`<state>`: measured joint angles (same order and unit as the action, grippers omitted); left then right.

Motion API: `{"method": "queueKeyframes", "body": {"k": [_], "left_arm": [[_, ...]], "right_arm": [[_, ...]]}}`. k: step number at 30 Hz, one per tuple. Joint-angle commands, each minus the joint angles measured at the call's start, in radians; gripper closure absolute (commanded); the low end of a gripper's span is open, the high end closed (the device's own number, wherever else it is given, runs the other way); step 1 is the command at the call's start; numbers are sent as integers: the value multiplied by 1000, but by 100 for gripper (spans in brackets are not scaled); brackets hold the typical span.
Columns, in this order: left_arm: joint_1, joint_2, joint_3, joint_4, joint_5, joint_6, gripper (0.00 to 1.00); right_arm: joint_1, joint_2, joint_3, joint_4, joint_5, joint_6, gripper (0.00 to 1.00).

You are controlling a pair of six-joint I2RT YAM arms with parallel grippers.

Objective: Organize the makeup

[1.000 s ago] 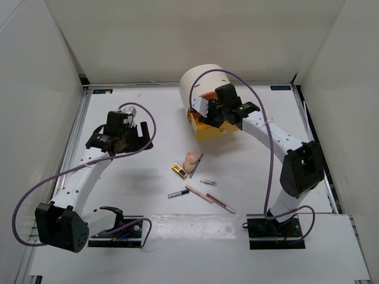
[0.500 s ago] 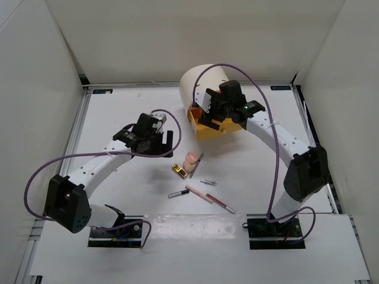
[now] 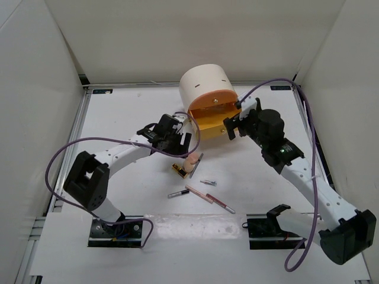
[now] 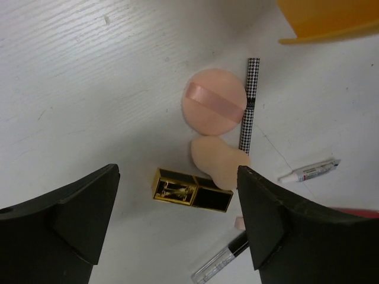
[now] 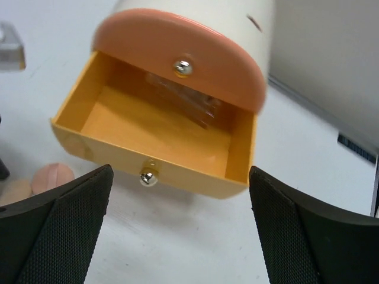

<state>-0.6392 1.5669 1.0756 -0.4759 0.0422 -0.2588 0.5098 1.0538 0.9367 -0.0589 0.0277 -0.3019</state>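
Observation:
The makeup lies in a loose group mid-table. It holds a gold lipstick (image 4: 192,190), a peach egg-shaped sponge (image 4: 218,158), a round peach puff (image 4: 213,105), a houndstooth pencil (image 4: 250,106), a small white tube (image 4: 311,170) and a clear gloss tube (image 4: 222,263). My left gripper (image 4: 177,177) hangs open just above the lipstick, touching nothing. From above, the left gripper (image 3: 177,144) sits just up-left of the sponge (image 3: 190,161). My right gripper (image 5: 180,171) stands open and empty, facing the pulled-out orange drawer (image 5: 106,151). Something clear and blurred (image 5: 183,99) lies at the drawer's back.
The cream cylindrical box (image 3: 204,83) stands at the back centre with its lower drawer (image 3: 201,125) pulled out and its upper drawer front (image 5: 177,53) closed. Two pink pencils (image 3: 208,199) lie nearer the front. White walls enclose the table on three sides.
The left arm has swung right, from the table's left side to over the makeup group. The right gripper has drawn back from the drawer toward the right and opened wider.

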Motion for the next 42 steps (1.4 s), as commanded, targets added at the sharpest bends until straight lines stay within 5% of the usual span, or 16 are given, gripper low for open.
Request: {"method": "queueKeyframes", "body": {"k": [1, 3, 13, 26, 32, 39, 42], "left_arm": [[-8, 53, 41, 71, 19, 23, 13], [-10, 83, 53, 68, 53, 18, 22], [-25, 157, 43, 169, 90, 0, 27], [-120, 231, 9, 169, -191, -105, 47], [-131, 148, -124, 305, -128, -131, 47], [-157, 206, -129, 335, -189, -148, 59], [-163, 200, -123, 329, -208, -160, 72]], "right_arm": [[-10, -60, -27, 72, 248, 257, 3], [-7, -75, -25, 16, 288, 261, 3], [-7, -126, -53, -150, 353, 291, 2], [-13, -238, -79, -199, 445, 297, 2], [-13, -238, -81, -196, 439, 293, 2], [-13, -244, -79, -190, 426, 294, 2], [-13, -244, -81, -193, 420, 294, 2]]}}
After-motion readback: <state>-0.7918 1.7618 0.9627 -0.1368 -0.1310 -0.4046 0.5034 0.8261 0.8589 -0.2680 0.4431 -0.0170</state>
